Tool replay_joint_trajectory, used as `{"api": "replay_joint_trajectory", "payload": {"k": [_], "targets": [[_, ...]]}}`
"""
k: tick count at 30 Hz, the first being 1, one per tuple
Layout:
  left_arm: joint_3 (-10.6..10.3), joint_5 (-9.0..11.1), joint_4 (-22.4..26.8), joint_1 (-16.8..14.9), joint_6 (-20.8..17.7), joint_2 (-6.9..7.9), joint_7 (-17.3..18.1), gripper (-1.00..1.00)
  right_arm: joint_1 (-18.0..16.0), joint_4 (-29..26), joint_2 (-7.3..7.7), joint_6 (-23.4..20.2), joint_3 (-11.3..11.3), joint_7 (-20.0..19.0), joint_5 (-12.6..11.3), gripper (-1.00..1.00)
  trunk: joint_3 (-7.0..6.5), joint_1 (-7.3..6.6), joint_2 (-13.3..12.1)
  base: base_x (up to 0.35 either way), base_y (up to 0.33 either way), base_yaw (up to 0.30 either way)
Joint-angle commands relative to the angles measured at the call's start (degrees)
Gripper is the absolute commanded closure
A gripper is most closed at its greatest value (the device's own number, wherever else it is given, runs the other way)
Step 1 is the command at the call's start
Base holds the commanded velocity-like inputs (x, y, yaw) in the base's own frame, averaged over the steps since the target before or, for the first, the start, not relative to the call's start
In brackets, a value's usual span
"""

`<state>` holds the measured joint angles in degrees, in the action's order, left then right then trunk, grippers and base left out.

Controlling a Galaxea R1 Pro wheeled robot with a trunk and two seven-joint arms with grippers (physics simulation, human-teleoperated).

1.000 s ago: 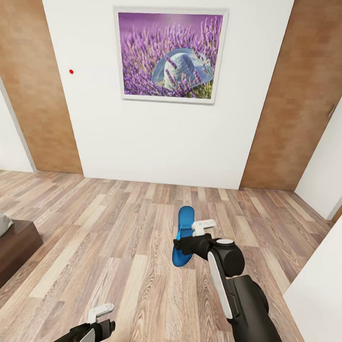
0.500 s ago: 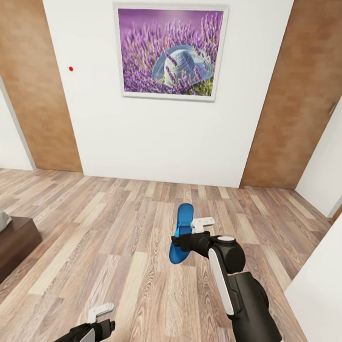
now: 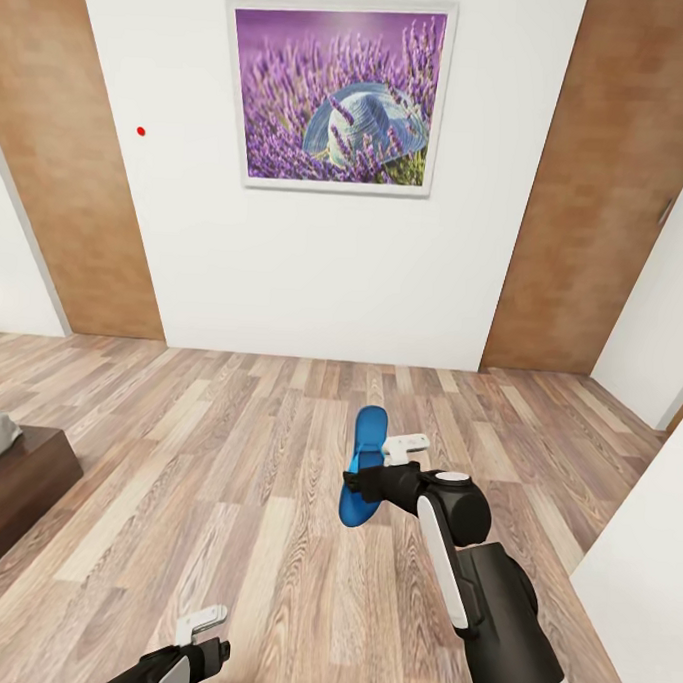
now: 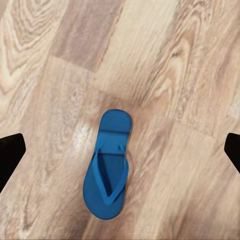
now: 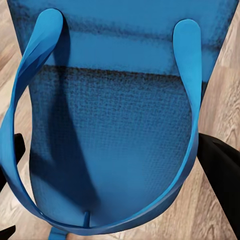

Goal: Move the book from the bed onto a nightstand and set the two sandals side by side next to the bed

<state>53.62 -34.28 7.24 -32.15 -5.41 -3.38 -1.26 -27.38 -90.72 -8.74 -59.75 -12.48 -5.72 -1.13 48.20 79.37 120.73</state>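
Note:
My right gripper (image 3: 359,481) is shut on a bright blue sandal (image 3: 369,433), holding it above the wood floor in front of the white wall. Up close, its sole and straps (image 5: 110,125) lie between the dark fingers (image 5: 220,175). The second sandal (image 4: 110,167) lies flat on the floor right under my left gripper (image 3: 205,650), which hangs open above it, fingertips (image 4: 10,155) wide apart. A corner of the bed (image 3: 14,485) shows at the left edge. The book and the nightstand are out of view.
The framed lavender-and-hat picture (image 3: 339,96) hangs on the white wall ahead, between brown wood panels (image 3: 60,167). A white wall edge (image 3: 640,577) stands close on the right. Wood-plank floor (image 3: 225,456) stretches between the bed and the wall.
The view has shifted a little, so the camera moved. My right gripper carried the sandal slightly to the left. The left gripper has stayed put.

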Motion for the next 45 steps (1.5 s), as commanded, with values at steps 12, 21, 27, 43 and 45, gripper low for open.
{"api": "replay_joint_trajectory", "payload": {"k": [12, 21, 27, 43, 45], "targets": [[0.19, -0.26, 0.17, -0.02, -0.25, -0.05, -0.15, -1.00, -0.04, -0.07, 0.16, -0.25, 0.01, -0.08, -0.19, 1.00, 2.21, 2.63, 4.85, 0.000, 0.000, 0.000], [0.18, -0.26, 0.20, -0.02, 0.22, -0.05, -0.15, -1.00, -0.04, -0.07, 0.22, -0.25, 0.00, -0.08, -0.20, 1.00, 3.83, 4.61, 8.46, 0.000, 0.000, 0.000], [0.20, -0.26, 0.20, -0.02, 0.48, -0.05, -0.15, -1.00, -0.04, -0.07, 0.28, -0.25, 0.00, -0.08, -0.19, 1.00, 4.91, 5.93, 10.87, 0.000, 0.000, 0.000], [0.17, -0.22, 0.16, -0.05, 1.15, -0.14, -3.09, -1.00, -0.04, 0.01, 0.25, -0.25, -0.04, -0.08, -0.23, 1.00, 7.78, 9.44, 17.28, 0.000, 0.000, 0.000], [0.19, -0.22, 0.14, -0.04, 1.33, -0.17, -3.27, -1.00, -0.04, 0.02, 0.23, -0.25, -0.06, -0.08, -0.25, 1.00, 8.14, 9.88, 18.09, 0.000, 0.000, 0.000]]}}
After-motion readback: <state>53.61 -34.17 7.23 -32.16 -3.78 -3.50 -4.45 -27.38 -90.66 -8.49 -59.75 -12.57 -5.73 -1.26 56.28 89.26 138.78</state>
